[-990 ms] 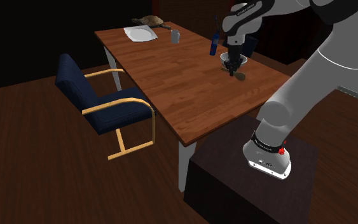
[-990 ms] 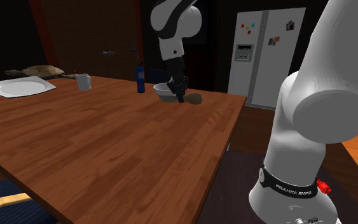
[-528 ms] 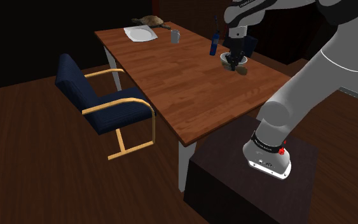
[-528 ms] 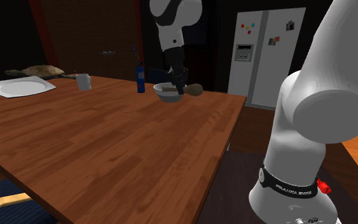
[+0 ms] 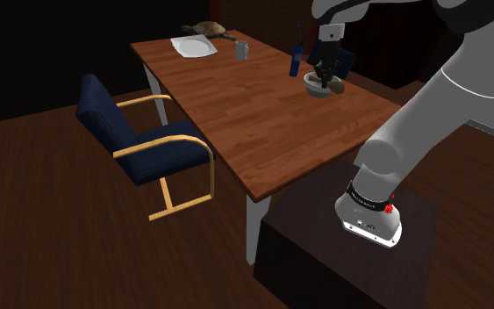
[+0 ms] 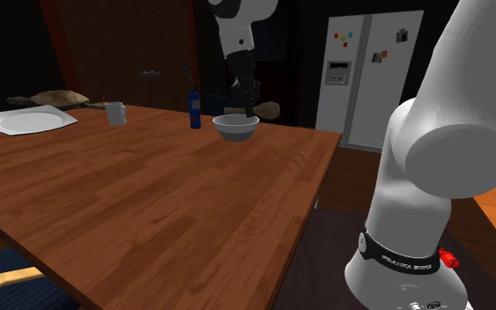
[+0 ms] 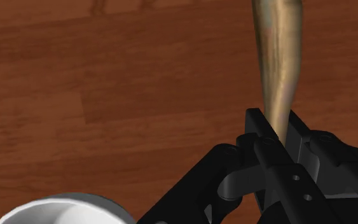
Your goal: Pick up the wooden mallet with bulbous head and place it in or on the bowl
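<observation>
A wooden mallet hangs in the air, its bulbous head point(image 6: 268, 110) level with my hand and just above the far side of the white bowl point(image 6: 236, 128). My black gripper point(image 6: 247, 99) is shut on the mallet's tapered handle point(image 7: 276, 63), which my fingers point(image 7: 260, 130) clasp from both sides. The bowl point(image 5: 317, 86) sits on the wooden table point(image 5: 236, 105) directly below and slightly to the shoulder view's left of the gripper point(image 5: 326, 75). The mallet head point(image 5: 337, 87) pokes out on the bowl's right. Part of the bowl's rim point(image 7: 63, 207) lies beside my fingers.
A blue bottle point(image 6: 195, 110) stands close to the bowl. Farther along the table are a small mug point(image 6: 115, 113) and a white plate point(image 6: 27, 120). A blue chair point(image 5: 139, 145) stands at the table's long side. A fridge point(image 6: 369, 75) is behind the table.
The gripper has risen with the mallet, lifting it from table height beside the bowl to above the bowl's rim.
</observation>
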### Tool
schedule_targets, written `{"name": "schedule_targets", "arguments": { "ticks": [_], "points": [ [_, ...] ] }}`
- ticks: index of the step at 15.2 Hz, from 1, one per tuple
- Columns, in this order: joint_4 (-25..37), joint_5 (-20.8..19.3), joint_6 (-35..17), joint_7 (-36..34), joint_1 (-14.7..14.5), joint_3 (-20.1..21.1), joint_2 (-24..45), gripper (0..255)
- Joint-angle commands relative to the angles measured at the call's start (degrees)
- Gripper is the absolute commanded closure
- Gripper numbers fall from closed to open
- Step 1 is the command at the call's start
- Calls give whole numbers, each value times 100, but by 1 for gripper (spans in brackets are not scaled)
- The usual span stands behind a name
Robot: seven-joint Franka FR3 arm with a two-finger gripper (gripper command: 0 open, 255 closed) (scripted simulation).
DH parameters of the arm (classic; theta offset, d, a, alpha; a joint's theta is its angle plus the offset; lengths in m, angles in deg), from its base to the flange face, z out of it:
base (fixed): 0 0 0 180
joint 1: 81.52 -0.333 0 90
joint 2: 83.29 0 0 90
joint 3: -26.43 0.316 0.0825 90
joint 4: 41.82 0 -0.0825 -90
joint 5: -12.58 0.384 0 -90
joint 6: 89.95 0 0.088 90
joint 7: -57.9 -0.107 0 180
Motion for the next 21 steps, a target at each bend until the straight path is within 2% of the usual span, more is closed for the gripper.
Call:
{"name": "schedule_targets", "arguments": {
  "ticks": [1,6,10,14,19,21],
  "points": [
    [362,62,-3,211,38,-117,371,255],
    [1540,351,115,834,227,-395,1469,255],
    [2649,669,341,1313,489,-528,2408,255],
    [3983,1021,722,1727,878,-571,3422,255],
    [6103,1441,1477,2065,1547,-497,4818,255],
    [5922,1435,1313,2059,1524,-487,4803,255]
  ]
}}
